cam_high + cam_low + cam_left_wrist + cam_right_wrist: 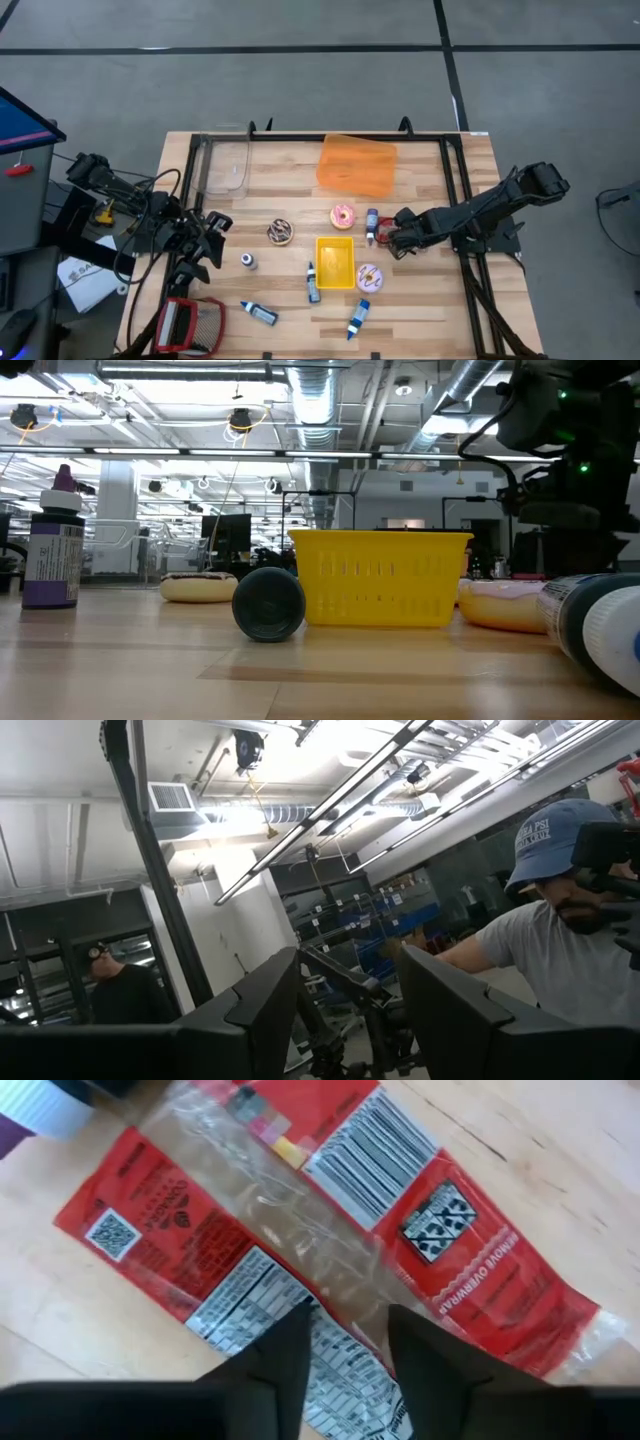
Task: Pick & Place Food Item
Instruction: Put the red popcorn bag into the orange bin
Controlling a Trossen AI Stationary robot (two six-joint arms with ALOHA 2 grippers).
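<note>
A red and clear food packet (330, 1230) with a barcode and a nutrition label lies flat on the wooden table, right of a purple-capped bottle (372, 223). In the high view only its red edge (383, 226) shows beside my right gripper (392, 238). That gripper (348, 1342) points down over the packet's label end, its fingers open with the label showing in the gap. At the table's left edge my left gripper (210, 240) is raised, tilted upward and open (350, 995), with nothing between its fingers. My right gripper comes at the packet from above, its fingertips (290, 1342) standing on either side of a strip of the white label (345, 1335). Whether the tips touch the wrapper I cannot tell. The packet lies flat on the table.
A yellow basket (335, 262) stands mid-table. Near it are a pink donut (343, 215), a pale lilac striped donut (370, 277) and a chocolate donut (280, 232). Several small bottles (313, 283) lie near the front. An orange sheet (357, 165) and a clear container (228, 165) sit at the back.
</note>
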